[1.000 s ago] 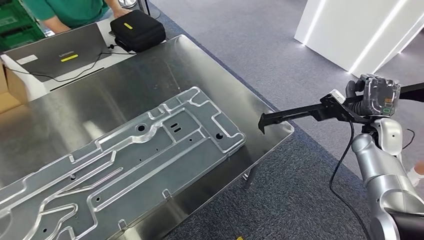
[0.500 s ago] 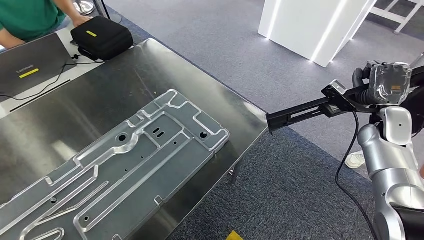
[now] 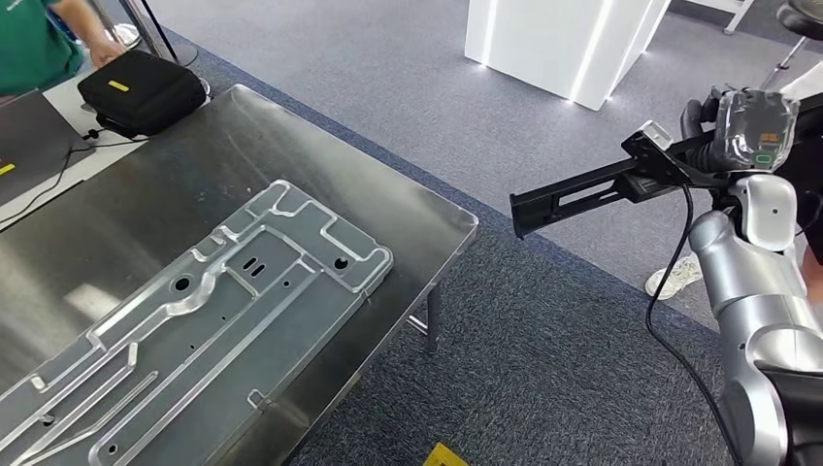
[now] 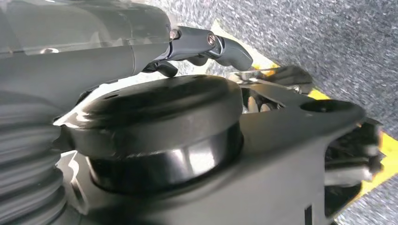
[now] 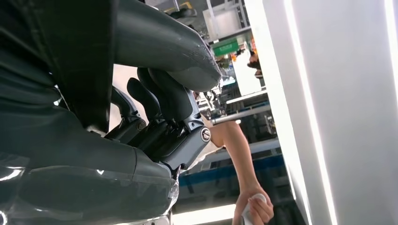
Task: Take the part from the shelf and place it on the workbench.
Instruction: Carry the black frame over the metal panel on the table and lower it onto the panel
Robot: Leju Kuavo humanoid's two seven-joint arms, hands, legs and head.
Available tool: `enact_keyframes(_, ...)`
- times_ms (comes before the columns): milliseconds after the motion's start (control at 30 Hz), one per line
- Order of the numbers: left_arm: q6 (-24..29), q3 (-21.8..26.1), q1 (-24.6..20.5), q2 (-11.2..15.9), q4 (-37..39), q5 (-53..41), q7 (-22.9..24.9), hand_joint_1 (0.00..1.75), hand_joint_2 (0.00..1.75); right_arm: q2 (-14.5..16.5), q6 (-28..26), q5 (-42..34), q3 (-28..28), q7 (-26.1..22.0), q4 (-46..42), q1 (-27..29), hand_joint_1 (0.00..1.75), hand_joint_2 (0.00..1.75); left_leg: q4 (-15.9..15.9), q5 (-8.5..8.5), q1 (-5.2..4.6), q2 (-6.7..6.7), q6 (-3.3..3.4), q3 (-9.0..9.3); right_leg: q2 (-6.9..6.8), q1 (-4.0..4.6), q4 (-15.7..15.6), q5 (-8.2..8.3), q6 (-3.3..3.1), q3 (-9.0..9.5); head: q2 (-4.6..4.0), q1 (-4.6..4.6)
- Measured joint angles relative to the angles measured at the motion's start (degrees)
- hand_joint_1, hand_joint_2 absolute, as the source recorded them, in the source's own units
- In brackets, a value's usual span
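- Since the earlier frames the whole head view has swung: the workbench [image 3: 194, 165], the plate on it and the black case now sit further left and so does the white pillar. This is the camera turning; the things on the bench keep their places relative to each other.
- The right hand [image 3: 718, 136] is still raised at the right of the head view, fingers clamped partway along the part [image 3: 582, 197], a long black bracket.
- The part sticks out leftward from the hand, roughly level, its free end in the air above the grey carpet [image 3: 543, 369], just off the bench's right corner and touching nothing.
- In the right wrist view the dark fingers [image 5: 155, 101] curl tightly over the black bar.
- The left hand [image 4: 141, 51] shows in the left wrist view, its dark fingers [image 4: 211, 44] bent; I cannot tell whether they hold anything.
- A large machined aluminium plate [image 3: 204, 330] lies flat on the steel workbench, running from the near left towards the right corner.
- A black case [image 3: 141, 92] rests at the far left, with a person in a green top [image 3: 34, 49] beside it.
- A white pillar [image 3: 563, 44] with lit strips stands on the carpet at the far side.
- A person's arm [image 5: 239, 159] appears in the right wrist view.
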Motion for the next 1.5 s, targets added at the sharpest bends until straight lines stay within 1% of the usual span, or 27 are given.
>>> enact_keyframes(33,0.0,0.1,0.0,0.0,0.0,0.0,0.0,0.0,1.75,0.1,0.0,-0.3,0.1,0.0,0.2,0.1,1.64,1.75,-0.2,0.65,-0.1,-0.04,0.32,0.25,0.2,0.21,0.0,0.09,-0.12,-0.11,0.0,0.01)
enact_keyframes(67,0.1,0.3,0.0,0.0,0.0,0.1,-0.1,0.0,1.75,0.1,0.0,-0.7,0.3,0.0,0.4,0.1,1.64,1.75,-2.6,2.25,-0.25,-0.1,0.74,1.61,0.39,0.36,0.0,0.18,-0.2,-0.17,0.0,0.01)
enact_keyframes(167,0.6,0.4,0.0,0.1,0.0,0.0,-0.2,0.0,1.75,0.1,0.0,-2.0,0.3,-0.2,0.6,0.3,1.64,1.75,-13.6,7.01,-0.94,-0.83,2.1,7.33,0.87,0.55,0.1,0.61,0.03,-0.37,0.0,0.02)
enact_keyframes(200,0.7,0.5,0.0,0.1,0.0,0.0,-0.2,0.0,1.75,0.1,0.0,-2.4,0.3,-0.4,0.6,0.5,1.64,1.75,-15.4,7.54,-1.11,-1.03,2.34,8.13,0.97,0.49,0.0,0.85,0.3,-0.52,0.0,0.03)
enact_keyframes(300,0.8,0.5,0.0,0.1,0.0,-0.1,-0.3,0.0,1.75,-0.4,0.0,-3.5,0.3,-1.0,0.5,1.7,1.64,1.75,-16.7,8.71,-1.21,-0.84,2.87,8.19,1.09,0.12,-0.2,1.45,1.36,-0.88,0.0,0.03)
enact_keyframes(367,0.8,0.5,0.0,0.1,0.0,-0.1,-0.3,0.0,1.75,-1.0,0.0,-4.1,0.3,-1.2,0.4,2.2,1.64,1.75,-17.8,10.12,-1.05,-0.56,3.42,7.75,0.85,0.03,1.9,-1.01,1.86,-1.8,0.0,0.11)
enact_keyframes(433,0.8,0.5,0.0,0.1,0.0,-0.1,-0.3,0.0,1.75,-1.5,0.0,-4.5,0.3,-1.5,0.4,2.6,1.64,1.75,-18.1,11.13,-0.99,-0.32,3.69,6.75,0.62,-0.07,8.1,-6.08,2.27,-3.82,0.0,0.18)
enact_keyframes(467,0.8,0.5,0.0,0.1,0.0,-0.2,-0.3,0.0,1.75,-1.6,0.0,-4.7,0.3,-1.6,0.4,2.9,1.64,1.75,-18.0,11.54,-0.99,-0.2,3.7,6.16,0.6,-0.18,11.6,-8.04,2.52,-4.74,0.0,0.19)
enact_keyframes(500,0.8,0.5,0.0,0.1,0.0,-0.3,-0.3,0.0,1.75,-1.7,0.0,-4.9,0.3,-1.8,0.4,3.2,1.64,1.75,-18.0,11.95,-0.98,-0.08,3.62,5.56,0.56,-0.35,14.1,-8.95,2.76,-5.08,0.0,0.19)
enact_keyframes(533,0.8,0.5,0.0,0.1,0.0,-0.3,-0.3,0.0,1.75,-1.8,0.0,-5.0,0.3,-1.9,0.4,3.6,1.64,1.75,-17.9,12.33,-0.98,0.02,3.52,4.92,0.47,-0.58,14.7,-8.68,2.99,-4.52,0.0,0.2)
enact_keyframes(567,0.8,0.5,0.0,0.1,0.0,-0.4,-0.3,0.0,1.75,-1.9,0.0,-5.2,0.3,-2.0,0.4,3.9,1.64,1.75,-17.7,12.69,-0.96,0.11,3.37,4.24,0.31,-0.85,13.3,-7.57,3.22,-2.91,0.0,0.2)
enact_keyframes(633,0.8,0.5,0.0,0.1,0.0,-0.4,-0.3,0.0,1.75,-2.0,0.0,-5.4,0.3,-1.9,0.3,4.0,1.64,1.75,-16.9,13.21,-0.99,0.2,2.91,2.88,-0.19,-1.28,6.2,-5.64,3.67,2.38,0.0,0.21)
enact_keyframes(700,0.7,0.5,-0.1,0.2,0.0,-0.5,-0.3,0.0,1.75,-2.1,0.0,-5.5,0.3,-1.9,0.0,4.2,1.64,1.75,-16.2,13.6,-1.09,0.25,2.35,2.05,-0.27,-1.06,1.1,-5.41,3.13,5.68,0.0,0.08)
enact_keyframes(767,0.7,0.5,-0.2,0.2,0.0,-0.5,-0.3,0.0,1.75,-2.2,0.0,-5.6,0.4,-1.8,-0.3,4.5,1.64,1.75,-15.9,14.2,-1.07,0.25,1.67,1.65,-0.06,-0.61,0.4,-5.3,1.91,5.61,0.0,-0.09)
enact_keyframes(833,0.7,0.5,-0.1,0.3,0.0,-0.6,-0.4,0.0,1.75,-2.2,0.0,-5.6,0.4,-1.7,-0.6,4.8,1.64,1.75,-15.2,13.59,-0.89,0.1,0.94,0.95,-0.2,-0.62,0.3,-4.52,0.91,4.85,0.0,-0.13)
enact_keyframes(867,0.7,0.5,-0.1,0.3,0.0,-0.8,-0.6,0.0,1.75,-2.2,0.0,-5.6,0.4,-1.5,-0.9,5.0,1.64,1.75,-13.8,11.98,-0.81,0.01,0.61,0.27,-0.25,-0.66,0.2,-4.04,0.38,4.32,-0.01,-0.14)
enact_keyframes(967,0.7,0.5,-0.1,0.3,0.0,-1.2,-1.3,0.0,1.75,-2.2,0.0,-5.6,0.4,-0.9,-2.1,5.8,1.64,1.75,-3.9,4.58,-0.53,-0.16,0.07,-2.58,-0.22,-0.38,0.1,-2.65,-0.51,2.46,-0.01,-0.21)
enact_keyframes(1000,0.7,0.5,-0.2,0.4,0.0,-1.2,-1.4,0.0,1.75,-2.2,0.0,-5.6,0.4,-0.8,-2.4,6.2,1.64,1.75,-0.8,3.49,-0.49,-0.18,0.04,-3.06,-0.19,-0.26,0.1,-2.17,-0.56,1.88,0.0,-0.21)
enact_keyframes(1033,0.7,0.5,-0.2,0.4,0.0,-1.3,-1.4,0.0,1.75,-2.2,0.0,-5.6,0.4,-0.8,-2.6,6.6,1.64,1.75,0.8,3.62,-0.48,-0.2,0.1,-2.82,-0.14,-0.15,0.1,-1.71,-0.55,1.31,0.0,-0.21)
enact_keyframes(1067,0.7,0.5,-0.2,0.4,0.0,-1.4,-1.4,0.0,1.75,-2.2,0.0,-5.6,0.4,-0.8,-2.8,6.9,1.64,1.75,0.4,4.61,-0.48,-0.22,0.25,-1.72,-0.06,-0.07,0.1,-1.27,-0.51,0.78,0.0,-0.21)
enact_keyframes(1133,0.8,0.4,-0.1,0.4,0.0,-1.7,-1.4,0.0,1.75,-2.2,0.0,-5.6,0.4,-0.8,-3.3,7.5,1.64,1.75,-6.3,6.79,-0.6,-0.45,0.89,3.5,0.14,0.01,0.2,-0.44,-0.27,-0.11,0.0,-0.21)
enact_keyframes(1200,1.0,0.4,0.0,0.5,0.0,-1.9,-1.4,0.0,1.75,-2.4,0.0,-5.7,0.4,-0.8,-3.9,8.0,1.64,1.75,-14.0,6.88,-0.85,-0.73,1.52,8.62,0.25,0.02,0.2,0.28,0.24,-0.6,0.0,-0.19)
enact_keyframes(1233,1.0,0.4,0.0,0.5,0.0,-1.9,-1.4,0.0,1.75,-2.4,0.0,-5.7,0.4,-0.8,-4.2,8.2,1.64,1.75,-15.9,6.47,-0.99,-0.82,1.72,9.67,0.25,-0.05,0.2,0.61,0.59,-0.69,0.0,-0.2)
enact_keyframes(1300,1.1,0.4,0.0,0.5,0.0,-2.0,-1.4,0.0,1.75,-2.5,0.0,-5.7,0.4,-0.7,-4.6,8.6,1.64,1.75,-17.0,6.77,-1.07,-0.74,2.21,9.87,0.23,-0.19,-0.1,1.28,1.36,-0.72,0.0,-0.24)
enact_keyframes(1367,1.1,0.3,0.0,0.5,0.0,-2.0,-1.5,0.0,1.75,-2.7,0.0,-5.7,0.4,-0.7,-5.0,8.9,1.64,1.75,-18.0,7.91,-0.97,-0.52,2.91,9.94,0.23,-0.34,0.6,0.56,1.88,-1.24,0.0,-0.21)
enact_keyframes(1400,1.2,0.3,0.0,0.5,0.0,-2.0,-1.5,0.0,1.75,-2.8,0.0,-5.6,0.4,-0.7,-5.1,9.0,1.64,1.75,-18.4,8.52,-0.87,-0.4,3.2,9.83,0.22,-0.36,2.6,-0.96,2.05,-2.13,0.0,-0.19)
enact_keyframes(1500,1.4,0.3,0.1,0.4,0.0,-2.1,-1.6,0.0,1.75,-3.1,0.0,-5.6,0.4,-0.7,-5.2,9.3,1.64,1.75,-18.5,9.44,-0.87,-0.17,3.46,8.77,0.21,-0.57,12.9,-6.73,2.65,-6.14,0.0,-0.17)
